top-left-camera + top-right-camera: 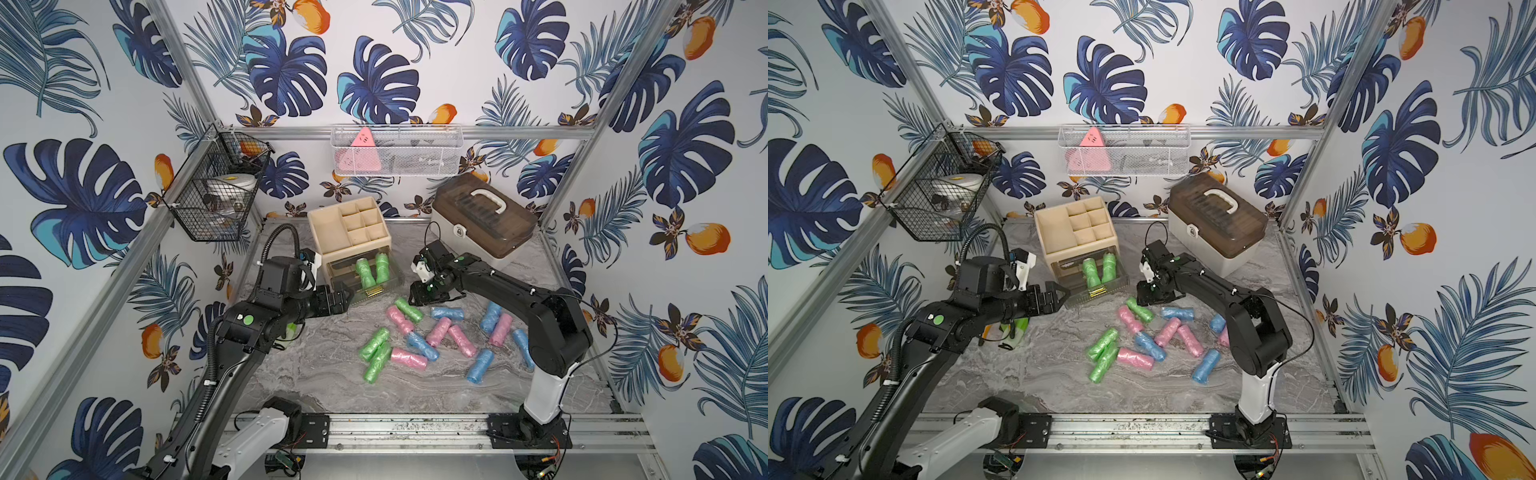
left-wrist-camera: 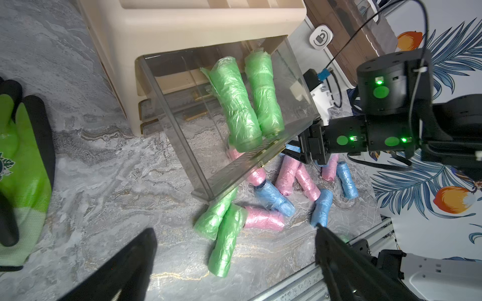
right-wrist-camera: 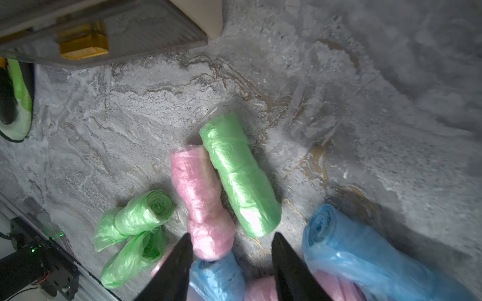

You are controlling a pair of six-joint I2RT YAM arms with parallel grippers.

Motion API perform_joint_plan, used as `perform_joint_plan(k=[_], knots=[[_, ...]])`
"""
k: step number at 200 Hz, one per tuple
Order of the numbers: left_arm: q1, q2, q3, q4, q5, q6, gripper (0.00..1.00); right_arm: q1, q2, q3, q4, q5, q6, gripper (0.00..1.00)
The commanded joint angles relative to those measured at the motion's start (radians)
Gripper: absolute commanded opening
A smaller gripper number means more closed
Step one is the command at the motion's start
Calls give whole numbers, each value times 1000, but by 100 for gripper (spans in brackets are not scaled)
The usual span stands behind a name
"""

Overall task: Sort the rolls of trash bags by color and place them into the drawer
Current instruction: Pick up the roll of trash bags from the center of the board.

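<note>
- Left wrist view catches a green work glove [image 2: 23,161] lying flat on the marble table [image 2: 104,182], at the left side beneath my left arm.
- My left gripper [image 1: 345,298] hangs just left of the drawer's near corner. Its fingers [image 2: 125,263] are spread as wide as they go, with nothing between them.
- Right of it, at the far middle of the table, stands the beige organiser [image 1: 328,232]. Its clear drawer [image 2: 167,122] is pulled out toward the near side.
- Two green rolls [image 2: 234,104] lie side by side in that drawer, touching, their ends pointing near and far.
- My right gripper [image 3: 232,235] hovers just right of the drawer front, pointing down, jaws part-way apart and gripping nothing. A green roll [image 3: 240,174] and a pink roll [image 3: 203,203] lie touching each other below it.
- Other rolls are scattered on the table on the near side of the drawer: greens [image 1: 374,349] leftmost, then pinks [image 1: 438,332] and blues [image 1: 480,365] mixed further right, some partly hidden by my right arm.
- At the far right sits a lidded storage box [image 1: 482,216] with a white handle.
</note>
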Motion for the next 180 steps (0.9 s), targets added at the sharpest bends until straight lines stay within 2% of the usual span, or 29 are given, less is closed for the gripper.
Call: perform_joint_plan(k=[1, 74, 105, 141, 180], knots=[[5, -12, -21, 20, -7, -16, 98, 3, 41, 18, 32, -46, -18, 51], [8, -36, -61, 31, 2, -33, 98, 8, 134, 38, 28, 15, -30, 55], [8, -46, -58, 16, -3, -30, 99, 9, 174, 29, 42, 5, -20, 54], [8, -72, -83, 22, -8, -47, 99, 9, 187, 30, 42, 18, -15, 47], [10, -81, -89, 7, -13, -49, 99, 8, 161, 27, 32, 34, -8, 33]])
